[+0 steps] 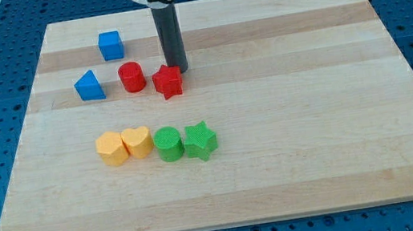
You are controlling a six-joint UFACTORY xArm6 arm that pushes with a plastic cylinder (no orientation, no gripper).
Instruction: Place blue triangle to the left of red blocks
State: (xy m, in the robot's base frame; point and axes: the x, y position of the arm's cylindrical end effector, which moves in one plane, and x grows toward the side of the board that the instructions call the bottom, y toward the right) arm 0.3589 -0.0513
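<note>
Presently the blue triangle (pixel 89 86) is seen left of the red cylinder (pixel 131 76) and red star (pixel 168 81); the tip (pixel 176 69) seems to touch the star's far side, contact unclear; no jaws exist.

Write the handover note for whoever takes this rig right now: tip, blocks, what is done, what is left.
My tip sits at the upper right edge of the red star, apparently touching it.
The blue triangle lies at the view's left of the red cylinder, with a gap; the red star is right of that cylinder.
The blue cube sits above the triangle.
Done: the triangle already looks left of both red blocks.
Left: probably nothing except backing the tip away.
</note>
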